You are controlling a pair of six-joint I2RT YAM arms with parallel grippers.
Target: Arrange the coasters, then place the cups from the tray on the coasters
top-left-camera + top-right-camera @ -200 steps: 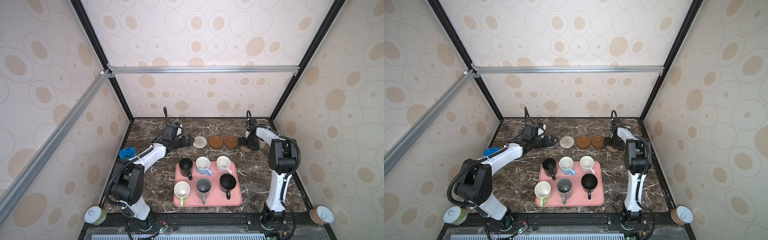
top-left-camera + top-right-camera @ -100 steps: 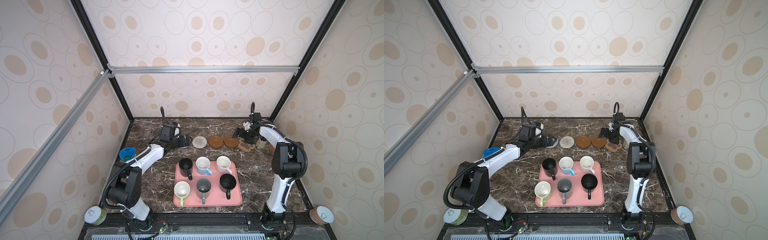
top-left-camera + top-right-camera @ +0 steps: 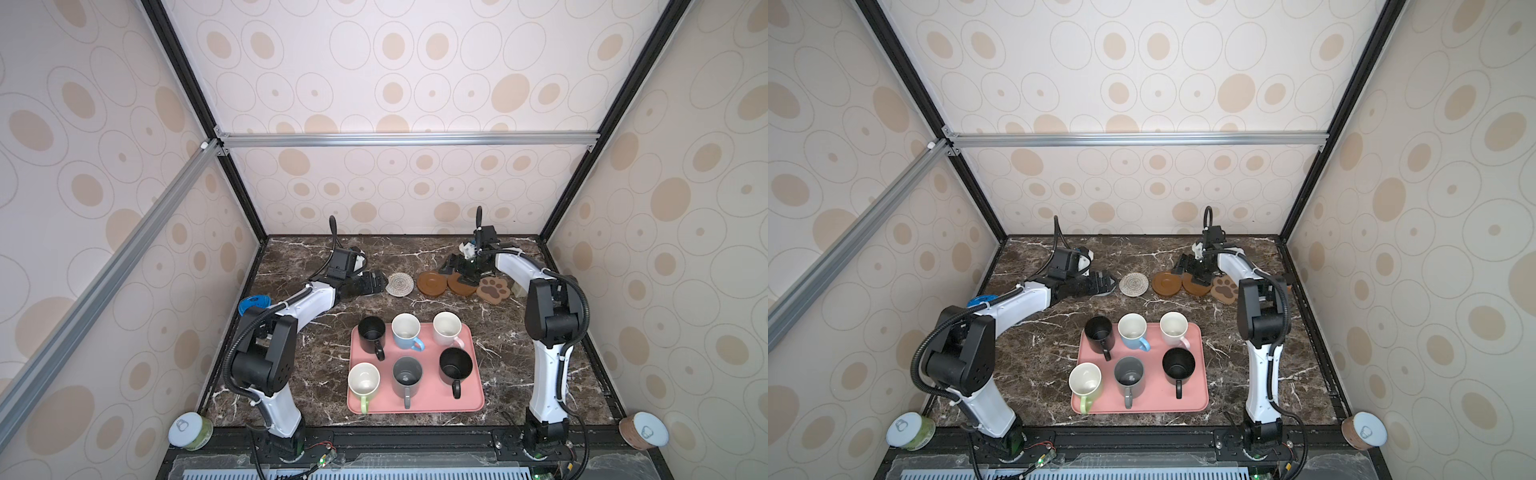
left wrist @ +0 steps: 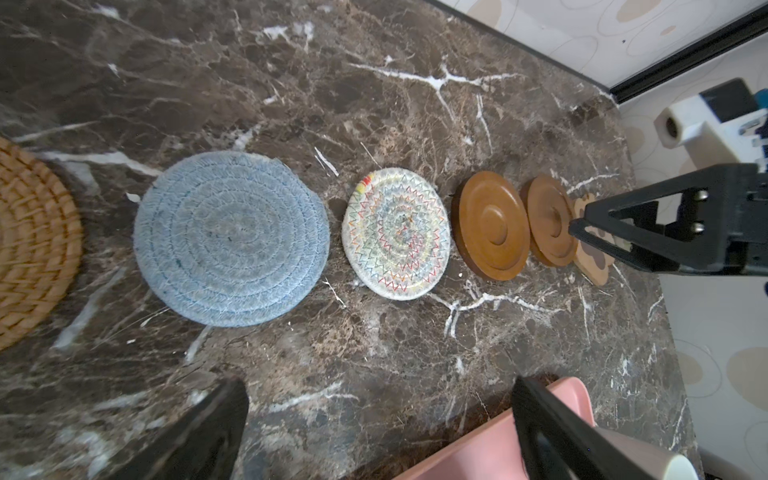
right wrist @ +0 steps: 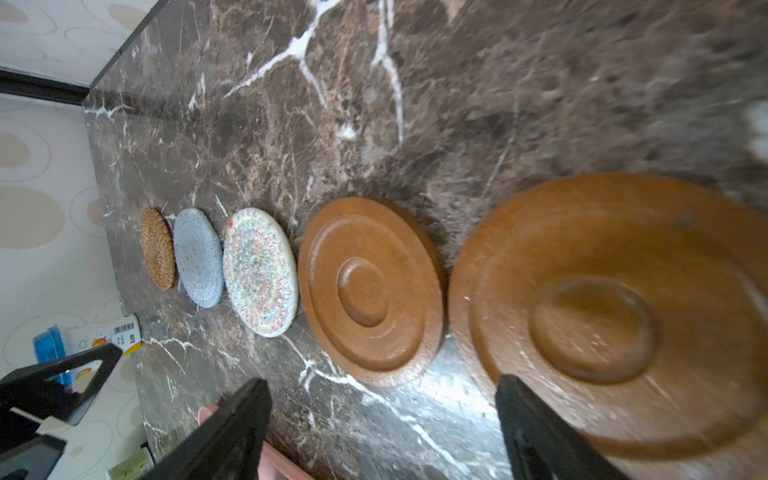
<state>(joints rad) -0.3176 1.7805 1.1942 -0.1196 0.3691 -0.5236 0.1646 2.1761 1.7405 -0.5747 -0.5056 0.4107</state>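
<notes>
The coasters lie in a row along the back of the table. In the left wrist view I see tan rattan (image 4: 33, 245), blue-grey (image 4: 230, 237), cream woven (image 4: 397, 245), two wooden discs (image 4: 490, 224) (image 4: 550, 224) and the paw (image 4: 594, 257). My left gripper (image 3: 372, 284) hangs open over the blue-grey mat, which is partly hidden in both top views. My right gripper (image 3: 459, 272) is open and low over the wooden disc (image 5: 602, 311) beside the paw (image 3: 493, 289), holding nothing. Several cups, among them a black one (image 3: 371, 330) and a grey one (image 3: 407, 374), stand on the pink tray (image 3: 469, 405).
Lidded cans stand at the front left (image 3: 190, 431) and front right (image 3: 643, 430) corners. A blue-lidded container (image 3: 254, 302) sits against the left wall behind my left arm. A small pale object (image 3: 517, 289) lies to the right of the paw coaster.
My right gripper has moved left from the paw coaster to over the neighbouring wooden disc, its jaws narrowing slightly. The left gripper has barely shifted.
</notes>
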